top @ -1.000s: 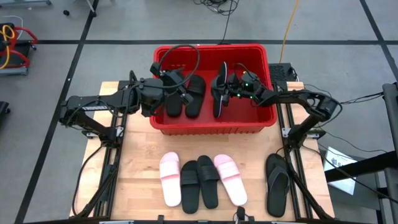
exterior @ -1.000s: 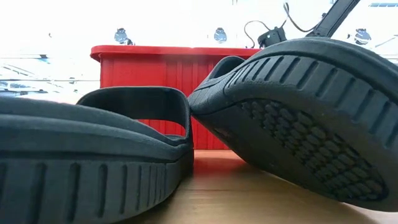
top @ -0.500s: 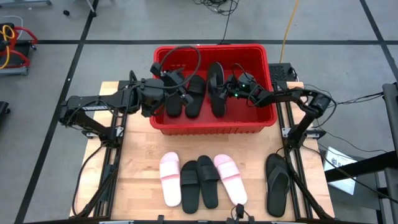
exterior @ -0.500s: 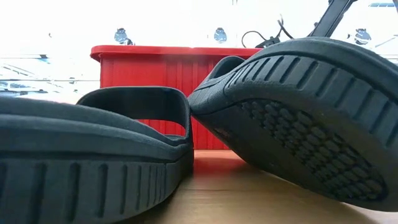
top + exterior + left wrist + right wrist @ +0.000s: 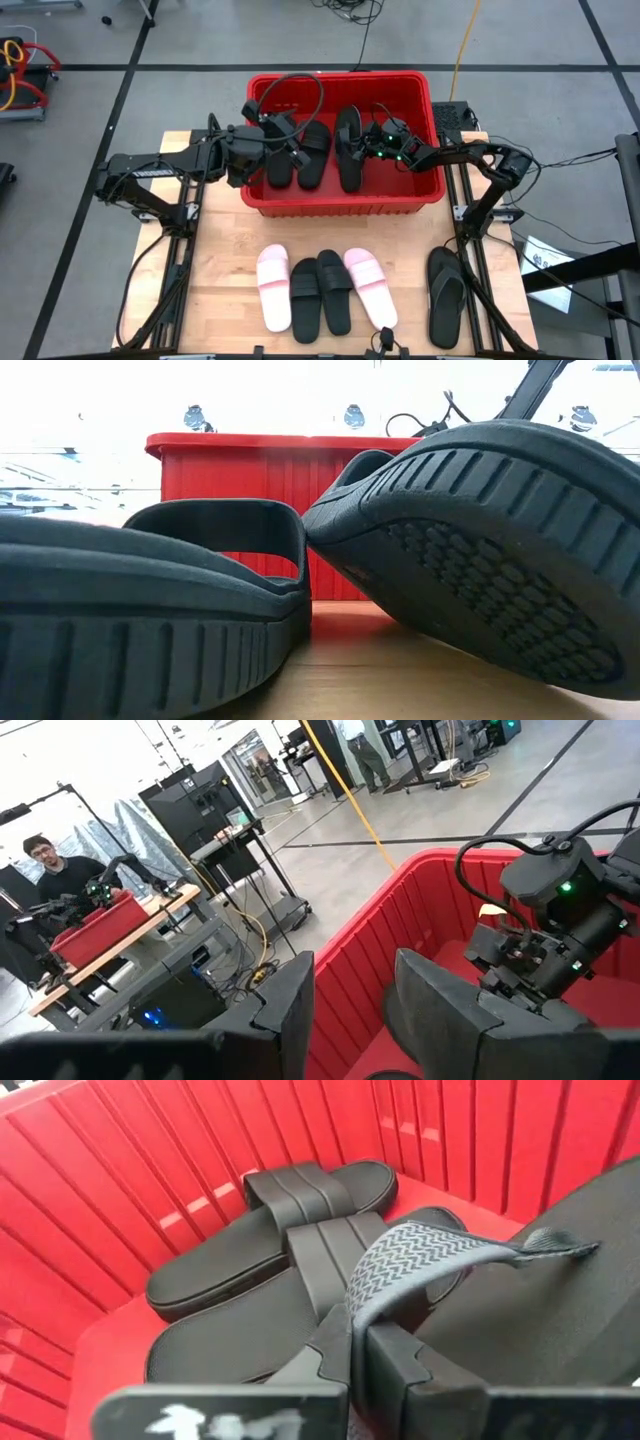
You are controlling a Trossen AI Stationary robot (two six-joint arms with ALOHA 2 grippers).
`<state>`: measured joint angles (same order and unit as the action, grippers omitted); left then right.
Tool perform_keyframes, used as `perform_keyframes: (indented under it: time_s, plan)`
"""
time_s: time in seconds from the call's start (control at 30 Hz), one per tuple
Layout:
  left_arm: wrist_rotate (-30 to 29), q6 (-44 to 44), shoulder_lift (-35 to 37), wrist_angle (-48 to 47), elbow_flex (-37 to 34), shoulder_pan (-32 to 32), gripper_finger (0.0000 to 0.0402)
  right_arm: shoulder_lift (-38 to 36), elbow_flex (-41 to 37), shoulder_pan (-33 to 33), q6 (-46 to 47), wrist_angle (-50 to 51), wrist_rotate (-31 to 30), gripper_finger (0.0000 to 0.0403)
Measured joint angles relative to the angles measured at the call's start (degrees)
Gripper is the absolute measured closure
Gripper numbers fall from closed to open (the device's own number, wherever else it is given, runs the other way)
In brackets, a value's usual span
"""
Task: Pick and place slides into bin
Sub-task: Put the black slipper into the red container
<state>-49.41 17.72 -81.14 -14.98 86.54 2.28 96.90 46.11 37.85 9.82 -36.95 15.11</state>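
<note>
The right gripper's (image 5: 358,1348) two dark fingers are pinched shut on the grey woven strap of a black thong flip-flop (image 5: 520,1305), which hangs above the floor of the large bright red ribbed plastic bin (image 5: 340,203), at the middle of the bin in the upper centre of the high view (image 5: 348,146). Just left of it inside the bin lie two black band slides (image 5: 270,1250), side by side and overlapping. The left gripper (image 5: 350,1010) hangs with its fingers spread apart and nothing between them, over the bin's left part in the high view (image 5: 268,140). On the pale wooden table (image 5: 220,270), lower centre of the high view, two pale pink slides (image 5: 274,287) flank a black pair (image 5: 322,292); another black flip-flop (image 5: 446,295) lies at the lower right
</note>
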Motion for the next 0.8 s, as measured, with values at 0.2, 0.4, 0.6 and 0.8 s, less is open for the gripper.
perform_keyframes:
  time_s: [0.2,0.4,0.6,0.8]
  plan:
    - [0.0,0.1,0.0,0.0,0.0,0.0,0.0252,0.0,0.0,0.0,0.0,0.2,0.0,0.0391]
    - [0.0,0.1,0.0,0.0,0.0,0.0,0.0252,0.0,0.0,0.0,0.0,0.2,-0.3,0.0388]
    - [0.0,0.1,0.0,0.0,0.0,0.0,0.0252,0.0,0.0,0.0,0.0,0.4,-0.3,0.0372]
    - [0.0,0.1,0.0,0.0,0.0,0.0,0.0252,0.0,0.0,0.0,-0.2,0.5,-0.2,0.0336]
